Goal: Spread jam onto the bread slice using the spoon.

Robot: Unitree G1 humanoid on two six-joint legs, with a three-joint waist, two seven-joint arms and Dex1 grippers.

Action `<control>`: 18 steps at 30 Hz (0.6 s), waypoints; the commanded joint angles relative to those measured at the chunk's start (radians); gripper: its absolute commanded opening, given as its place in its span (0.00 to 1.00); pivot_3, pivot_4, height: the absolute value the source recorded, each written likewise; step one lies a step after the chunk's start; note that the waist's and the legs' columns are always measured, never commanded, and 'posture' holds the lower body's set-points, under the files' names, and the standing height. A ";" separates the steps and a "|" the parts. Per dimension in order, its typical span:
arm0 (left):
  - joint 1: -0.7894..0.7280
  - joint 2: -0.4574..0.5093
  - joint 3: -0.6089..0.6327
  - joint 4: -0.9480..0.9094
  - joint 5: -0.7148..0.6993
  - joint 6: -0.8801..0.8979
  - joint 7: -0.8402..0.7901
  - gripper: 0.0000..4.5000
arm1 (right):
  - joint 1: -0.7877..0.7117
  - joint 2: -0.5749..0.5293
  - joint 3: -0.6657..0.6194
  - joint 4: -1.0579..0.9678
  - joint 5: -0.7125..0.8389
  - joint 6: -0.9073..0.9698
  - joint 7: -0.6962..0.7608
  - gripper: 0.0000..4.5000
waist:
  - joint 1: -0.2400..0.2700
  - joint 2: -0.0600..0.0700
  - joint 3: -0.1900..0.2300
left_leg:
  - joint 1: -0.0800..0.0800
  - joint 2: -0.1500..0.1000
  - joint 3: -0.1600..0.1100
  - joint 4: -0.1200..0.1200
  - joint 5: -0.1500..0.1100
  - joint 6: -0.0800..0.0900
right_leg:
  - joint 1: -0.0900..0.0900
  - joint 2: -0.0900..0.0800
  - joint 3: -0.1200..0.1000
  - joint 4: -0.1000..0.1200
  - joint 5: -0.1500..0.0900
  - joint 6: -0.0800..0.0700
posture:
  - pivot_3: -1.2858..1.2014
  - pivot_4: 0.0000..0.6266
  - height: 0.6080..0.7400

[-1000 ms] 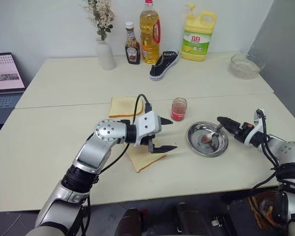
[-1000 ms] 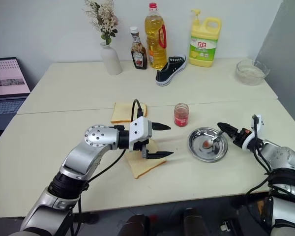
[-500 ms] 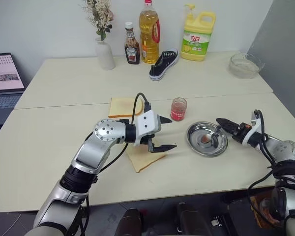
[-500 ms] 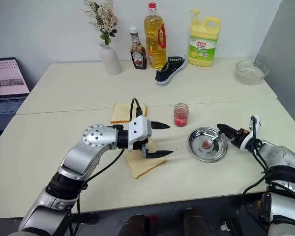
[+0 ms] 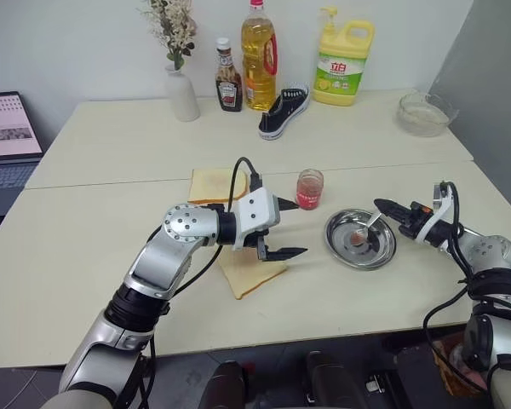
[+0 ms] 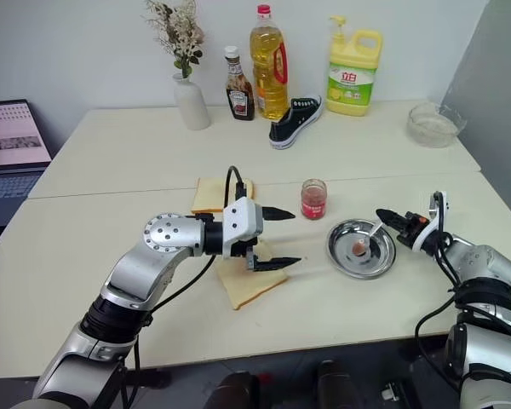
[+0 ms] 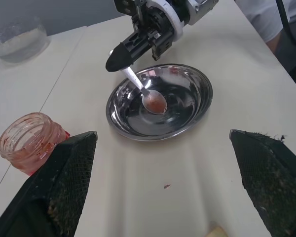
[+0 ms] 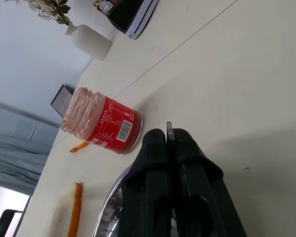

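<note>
Right gripper [image 5: 385,206] fingers pinch the spoon [image 7: 149,95] handle, bowl in steel dish [image 5: 336,244]; jam [image 5: 309,188] beside; left gripper [image 5: 289,230] fingers spread over bread slice [image 5: 249,274]; second slice [image 5: 213,183] behind on bench [image 5: 111,153].

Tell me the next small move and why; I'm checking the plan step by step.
Probably lift the spoon out of the steel dish and carry it toward the jam jar. The right gripper has its jaws shut on the spoon's handle, its bowl resting in the dish with only a reddish smear. The bread slice looks bare, under the open left gripper.
</note>
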 commanded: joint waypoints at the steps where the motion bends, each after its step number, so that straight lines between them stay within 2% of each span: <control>1: -0.018 0.000 0.037 -0.019 -0.024 0.000 0.005 1.00 | 0.022 -0.012 -0.027 -0.125 0.030 0.039 -0.020 0.01 | 0.000 0.000 0.000 | 0.000 0.000 0.000 0.000 0.000 0.000 | 0.000 0.000 0.000 0.000 0.000 0.000 | 0.52 0.24 1.00; 4: -0.018 0.009 0.072 -0.029 -0.060 0.039 0.011 1.00 | 0.046 -0.002 -0.060 -0.331 0.099 0.110 -0.075 0.01 | 0.000 0.001 0.000 | -0.001 0.000 0.000 0.000 0.000 0.000 | -0.001 0.000 0.000 0.000 0.000 0.000 | 0.52 0.24 1.00; 6: 0.002 0.031 0.111 -0.037 -0.089 0.070 0.012 1.00 | 0.035 0.022 -0.095 -0.549 0.174 0.168 -0.170 0.01 | -0.004 0.002 0.001 | -0.001 0.000 0.000 0.000 0.000 0.000 | -0.001 0.000 0.000 0.000 0.000 0.000 | 0.52 0.24 1.00; 9: 0.031 0.041 0.152 -0.043 -0.113 0.095 0.035 1.00 | 0.009 0.057 -0.118 -0.742 0.221 0.197 -0.303 0.01 | -0.013 0.003 0.002 | -0.002 0.001 0.000 -0.001 0.000 0.000 | -0.004 0.000 0.000 0.002 0.000 0.000 | 0.52 0.24 1.00; 14: 0.039 -0.005 0.210 0.004 -0.097 0.082 0.148 1.00 | -0.074 0.114 -0.084 -0.849 0.184 0.143 -0.475 0.01 | -0.008 0.003 0.002 | -0.003 0.000 -0.003 0.000 0.000 0.000 | -0.003 0.000 -0.002 0.001 0.000 0.000 | 0.52 0.24 1.00; 18: 0.041 -0.034 0.216 0.049 -0.056 0.041 0.226 1.00 | -0.096 0.119 0.040 -0.825 0.033 0.007 -0.501 0.01 | -0.005 0.003 0.002 | -0.003 0.000 -0.003 0.000 0.000 0.000 | -0.003 -0.001 -0.002 0.000 0.000 0.000 | 0.52 0.24 1.00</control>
